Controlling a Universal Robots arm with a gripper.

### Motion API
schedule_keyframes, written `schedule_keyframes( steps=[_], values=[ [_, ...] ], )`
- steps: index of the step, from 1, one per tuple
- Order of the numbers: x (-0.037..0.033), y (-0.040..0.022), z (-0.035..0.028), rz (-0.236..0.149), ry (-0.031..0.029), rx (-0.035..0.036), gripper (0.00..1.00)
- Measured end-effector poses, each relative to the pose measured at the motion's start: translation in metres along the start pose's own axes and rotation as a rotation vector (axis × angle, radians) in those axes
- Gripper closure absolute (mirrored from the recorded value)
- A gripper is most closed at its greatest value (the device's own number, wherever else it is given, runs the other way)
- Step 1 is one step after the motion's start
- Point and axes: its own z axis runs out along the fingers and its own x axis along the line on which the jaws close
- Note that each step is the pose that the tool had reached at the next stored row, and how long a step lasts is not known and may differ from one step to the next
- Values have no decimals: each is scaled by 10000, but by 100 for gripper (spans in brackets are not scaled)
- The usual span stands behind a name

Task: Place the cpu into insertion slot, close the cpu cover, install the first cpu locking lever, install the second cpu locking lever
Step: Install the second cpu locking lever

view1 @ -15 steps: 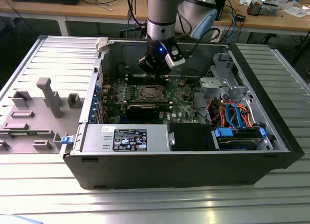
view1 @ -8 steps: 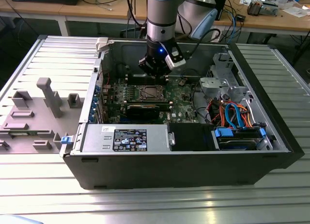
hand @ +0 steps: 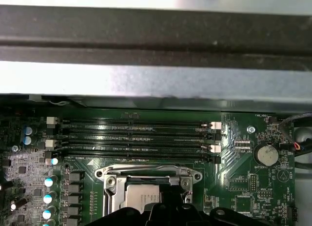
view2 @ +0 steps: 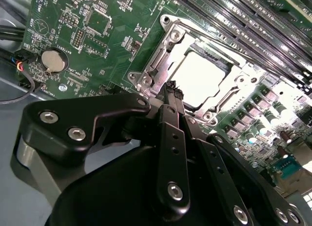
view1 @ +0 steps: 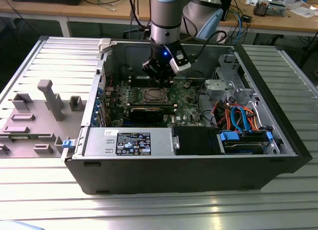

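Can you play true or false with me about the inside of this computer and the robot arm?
1. The cpu sits in the slot. True.
2. The cover lies flat over the chip. True.
3. The gripper is out over the grey table. False: it hangs inside the case, just above the socket.
4. The round battery is on the green board. True.
5. The memory slots are full of sticks. False: they look empty.
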Motion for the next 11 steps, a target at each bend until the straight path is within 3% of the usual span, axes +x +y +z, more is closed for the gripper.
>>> schedule_keyframes(
  steps=[3, 6, 11],
  values=[
    [0, -1, -12, 0, 1, 2, 89],
    [-2, 3, -89, 0, 1, 3, 89],
    [-2, 1, -98, 0, 0, 5, 89]
  ],
)
